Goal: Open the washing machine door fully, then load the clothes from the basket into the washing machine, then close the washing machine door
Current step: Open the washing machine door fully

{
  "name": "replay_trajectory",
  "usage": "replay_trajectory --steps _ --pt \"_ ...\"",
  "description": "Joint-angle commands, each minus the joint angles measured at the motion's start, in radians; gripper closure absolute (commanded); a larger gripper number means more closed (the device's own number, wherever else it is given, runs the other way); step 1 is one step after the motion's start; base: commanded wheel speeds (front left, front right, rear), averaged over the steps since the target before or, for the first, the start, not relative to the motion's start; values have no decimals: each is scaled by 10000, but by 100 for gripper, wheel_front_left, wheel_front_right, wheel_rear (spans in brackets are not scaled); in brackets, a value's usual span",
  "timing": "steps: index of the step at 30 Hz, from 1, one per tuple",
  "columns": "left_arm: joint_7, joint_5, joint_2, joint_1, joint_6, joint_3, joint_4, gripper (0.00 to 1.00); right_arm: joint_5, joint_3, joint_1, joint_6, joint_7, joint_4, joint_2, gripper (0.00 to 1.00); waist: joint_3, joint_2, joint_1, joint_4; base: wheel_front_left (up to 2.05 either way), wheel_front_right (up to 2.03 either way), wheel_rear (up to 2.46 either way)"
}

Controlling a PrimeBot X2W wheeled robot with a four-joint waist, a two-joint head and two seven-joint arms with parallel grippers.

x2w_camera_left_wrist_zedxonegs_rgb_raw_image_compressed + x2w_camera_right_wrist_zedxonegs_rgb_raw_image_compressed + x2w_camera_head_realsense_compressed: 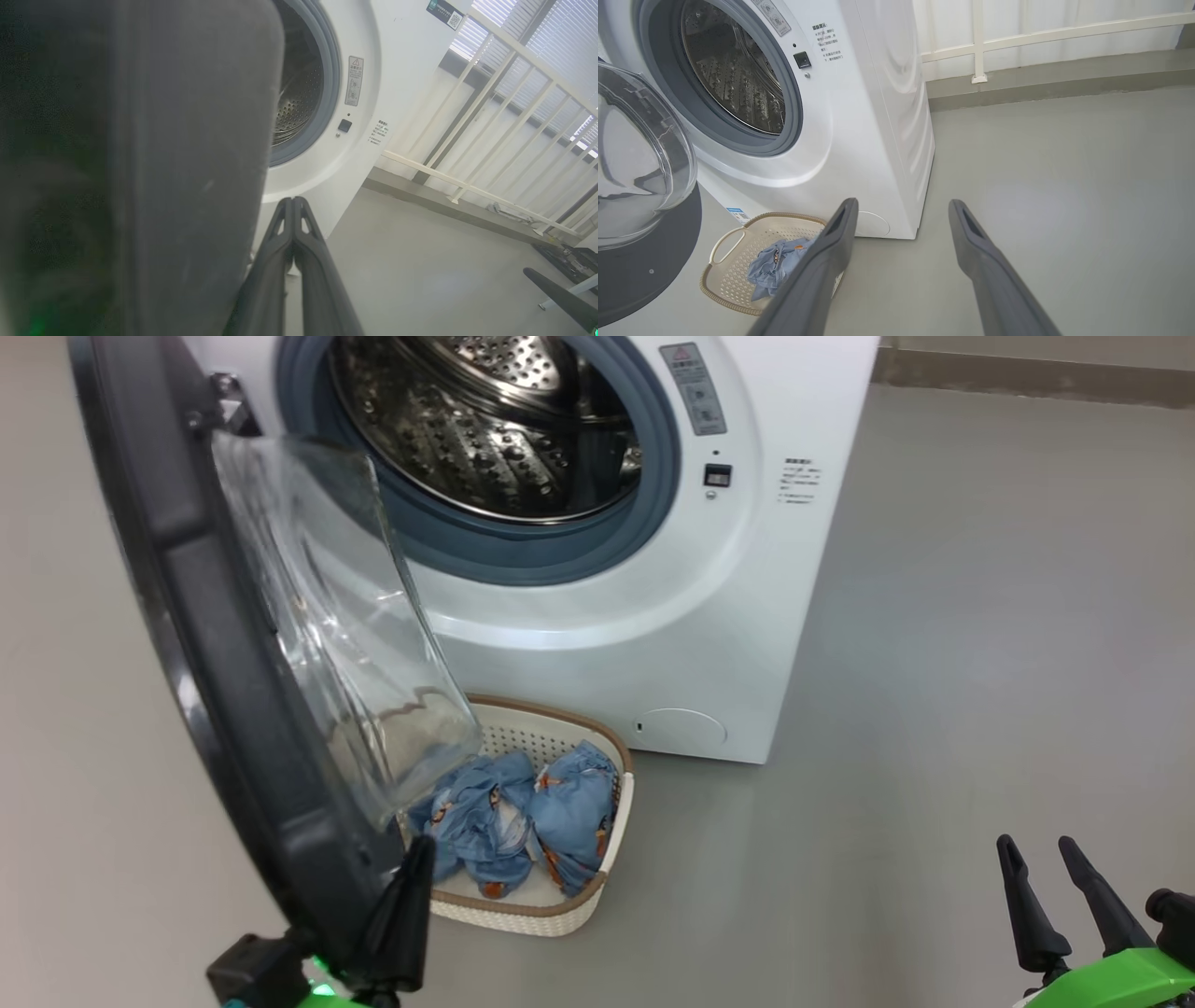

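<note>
Bracing left gripper (293, 205), fingers pinched together empty, on washing machine door (233, 691), probably to widen it; right gripper (1038, 849) splayed, empty.

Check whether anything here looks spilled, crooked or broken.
Nothing stands out. The clothes lie inside the basket, which sits upright on the floor before the washing machine; the washing machine door hangs open, its glass unbroken.

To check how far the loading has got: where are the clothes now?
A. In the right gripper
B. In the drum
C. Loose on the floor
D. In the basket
D: both blue bundles of clothes lie in the basket; the drum holds no fabric, and the right gripper is open with nothing in it.
</note>
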Motion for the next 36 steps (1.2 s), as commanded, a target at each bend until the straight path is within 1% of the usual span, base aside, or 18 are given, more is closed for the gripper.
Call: replay_trajectory --steps 1,11,20,25,36 --pt "-66 107 268 -72 239 669 -256 100 -131 212 -55 27 -122 -259 -232 0 16 -1 0 157 0 0 0" --pt "-66 433 268 578 399 1726 -737 100 -96 253 -87 27 -122 -192 -213 0 32 -1 0 662 0 0 0" --pt "-66 668 330 684 503 3258 -639 100 -83 422 -162 27 -122 -181 -93 0 68 -1 0 761 0 0 0" --pt "-66 780 591 402 453 4147 -306 100 -64 481 -222 27 -122 -197 -59 0 189 -1 0 741 0 0 0" --pt "-66 1118 1198 -340 338 5759 696 100 -72 458 -396 27 -122 -284 -91 0 541 -1 0 593 0 0 0"
